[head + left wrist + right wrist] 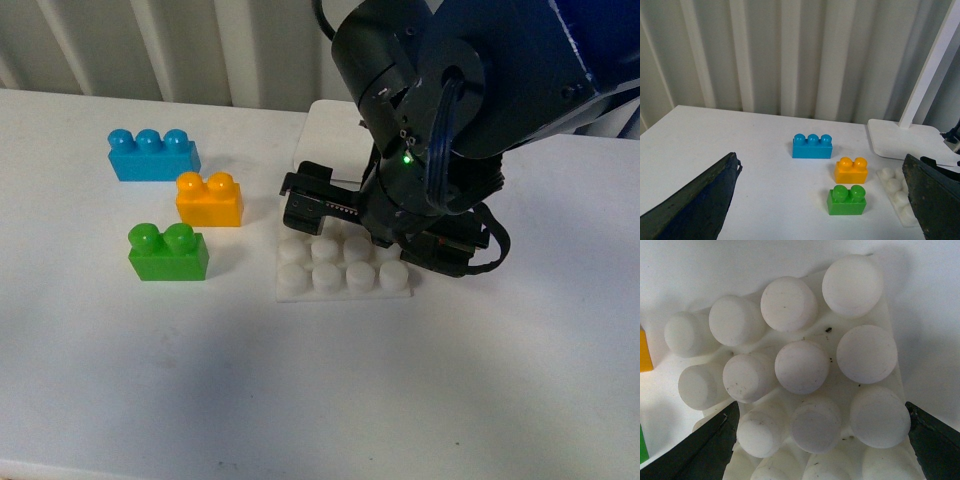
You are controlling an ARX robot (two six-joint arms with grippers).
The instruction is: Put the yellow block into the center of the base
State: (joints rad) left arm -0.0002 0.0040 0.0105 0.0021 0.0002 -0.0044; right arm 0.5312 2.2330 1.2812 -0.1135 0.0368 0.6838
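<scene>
On the table (100, 360), left of the base (345, 280), in a staggered line: block (209, 200) nearest the base, rear brick (152, 155) behind-left of it, front brick (167, 252) before-left. Behind the base, lamp foot (328, 125). Over the base, right gripper (822, 440).

Front cam looks down; R wrist close over base (832, 322); L wrist low, farther.

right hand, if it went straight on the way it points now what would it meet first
Most likely the base, at its middle studs; the right hand hangs open right over them, nothing between, though depth is unclear.
</scene>
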